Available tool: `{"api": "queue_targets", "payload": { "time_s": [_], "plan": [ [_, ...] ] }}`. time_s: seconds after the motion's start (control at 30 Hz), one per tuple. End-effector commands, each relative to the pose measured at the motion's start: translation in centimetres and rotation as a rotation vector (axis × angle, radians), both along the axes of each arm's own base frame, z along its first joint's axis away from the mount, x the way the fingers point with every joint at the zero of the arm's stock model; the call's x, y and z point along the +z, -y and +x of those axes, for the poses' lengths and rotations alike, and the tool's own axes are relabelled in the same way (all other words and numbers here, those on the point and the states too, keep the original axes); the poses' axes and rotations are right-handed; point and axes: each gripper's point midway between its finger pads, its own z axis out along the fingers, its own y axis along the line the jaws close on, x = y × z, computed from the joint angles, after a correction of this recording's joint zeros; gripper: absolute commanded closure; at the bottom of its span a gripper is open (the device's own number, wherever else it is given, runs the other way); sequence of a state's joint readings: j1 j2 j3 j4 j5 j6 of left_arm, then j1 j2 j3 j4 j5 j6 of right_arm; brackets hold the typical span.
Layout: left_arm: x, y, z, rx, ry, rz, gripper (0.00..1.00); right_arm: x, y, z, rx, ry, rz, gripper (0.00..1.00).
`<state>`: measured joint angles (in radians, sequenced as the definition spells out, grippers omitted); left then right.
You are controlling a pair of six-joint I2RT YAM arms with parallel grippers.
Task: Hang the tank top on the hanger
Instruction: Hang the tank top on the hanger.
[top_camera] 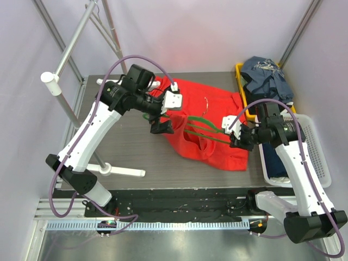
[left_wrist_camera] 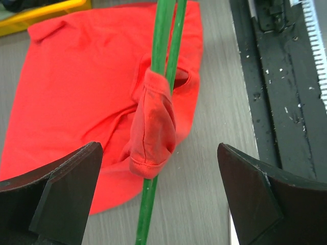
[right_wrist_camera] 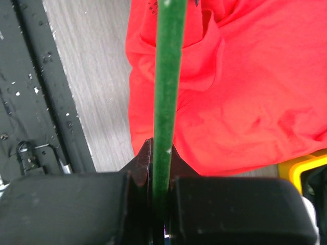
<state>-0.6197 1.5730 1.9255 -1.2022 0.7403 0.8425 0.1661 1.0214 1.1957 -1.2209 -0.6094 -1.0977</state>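
Observation:
The red tank top [top_camera: 215, 103] lies spread on the grey table. The thin green hanger [top_camera: 206, 136] lies across it, its metal hook [top_camera: 205, 104] pointing to the far side. My right gripper [top_camera: 235, 139] is shut on the hanger's right end; in the right wrist view the green bar [right_wrist_camera: 168, 76] runs out from between the closed jaws [right_wrist_camera: 162, 163] over the tank top [right_wrist_camera: 245, 92]. My left gripper [top_camera: 162, 127] is open at the hanger's left end. In the left wrist view a red strap [left_wrist_camera: 153, 127] is looped round the green bars [left_wrist_camera: 168, 30], between my spread fingers [left_wrist_camera: 66, 189].
A yellow bin [top_camera: 240, 70] holding dark blue clothes [top_camera: 265, 76] stands at the back right. A white basket [top_camera: 312, 152] sits at the right edge. A metal rack pole [top_camera: 70, 54] and its white foot [top_camera: 117, 170] stand at the left.

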Motion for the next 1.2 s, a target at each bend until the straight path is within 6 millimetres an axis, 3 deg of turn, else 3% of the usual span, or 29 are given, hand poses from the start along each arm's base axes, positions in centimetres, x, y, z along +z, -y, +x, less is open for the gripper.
{"api": "queue_targets", "payload": {
  "time_s": [0.0, 0.33, 0.6, 0.7, 0.83, 0.9, 1.0, 1.07, 1.17],
  "plan": [
    [2.3, 0.8, -1.5, -0.058, -0.006, -0.098, 0.00, 1.4, -0.9, -0.3, 0.061, 0.031, 0.042, 0.99],
    [1.0, 1.6, -1.6, -0.072, -0.053, -0.088, 0.12, 1.3, -1.7, -0.2, 0.075, 0.015, 0.081, 0.99],
    [0.1, 3.4, -1.7, -0.099, -0.087, -0.074, 0.24, 0.6, -2.1, 0.0, 0.078, -0.010, 0.086, 0.99],
    [-0.2, 3.7, -1.9, -0.106, -0.088, -0.063, 0.33, 0.7, -2.1, 0.1, 0.074, -0.003, 0.087, 0.99],
    [-0.8, 4.0, -1.8, -0.109, -0.091, -0.046, 0.57, 1.1, -1.9, 0.5, 0.064, 0.035, 0.079, 0.99],
    [-1.2, 3.9, -1.9, -0.107, -0.097, -0.033, 0.61, 1.2, -1.8, 0.7, 0.059, 0.041, 0.076, 0.99],
    [-1.6, 3.7, -2.0, -0.105, -0.098, -0.022, 0.79, 1.3, -1.9, 0.9, 0.053, 0.053, 0.079, 0.99],
    [-1.7, 3.6, -2.0, -0.103, -0.092, -0.019, 0.96, 1.4, -1.9, 1.2, 0.045, 0.061, 0.083, 0.99],
    [-1.6, 3.4, -1.9, -0.093, -0.081, -0.017, 1.00, 1.5, -1.9, 1.6, 0.024, 0.069, 0.093, 0.99]
  ]
}}
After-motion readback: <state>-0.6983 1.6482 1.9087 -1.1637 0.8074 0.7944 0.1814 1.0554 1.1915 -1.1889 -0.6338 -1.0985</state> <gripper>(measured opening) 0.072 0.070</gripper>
